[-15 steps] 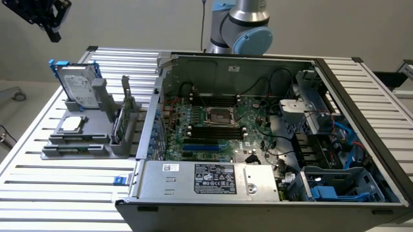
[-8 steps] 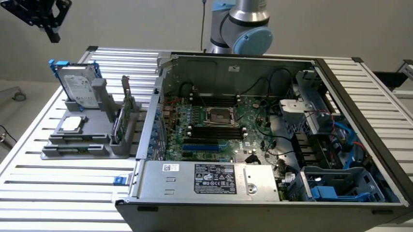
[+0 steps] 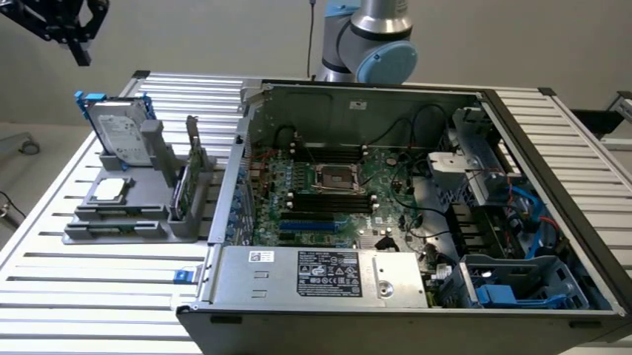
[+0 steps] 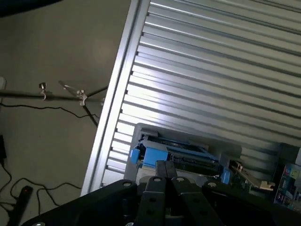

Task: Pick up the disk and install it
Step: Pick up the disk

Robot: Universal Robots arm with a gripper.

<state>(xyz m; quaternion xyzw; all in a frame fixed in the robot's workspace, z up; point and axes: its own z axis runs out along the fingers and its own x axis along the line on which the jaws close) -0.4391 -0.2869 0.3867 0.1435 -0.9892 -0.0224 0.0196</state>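
Gripper (image 3: 79, 50) hung above the disk (image 3: 123, 133), well apart from it, fingers pressed together, empty. Disk stood upright in 1 grey holder (image 3: 129, 222) on the table (image 3: 89, 296), at the exterior view's left of the computer case (image 3: 395, 96).

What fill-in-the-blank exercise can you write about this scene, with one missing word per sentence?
1. The disk stands ____ in the grey holder, not flat.
2. The frame around the disk is ____ in colour.
3. The gripper hangs ____ the disk, holding nothing.
4. The computer case has its side ____, so the motherboard shows.
Missing words: upright, blue, above, open.
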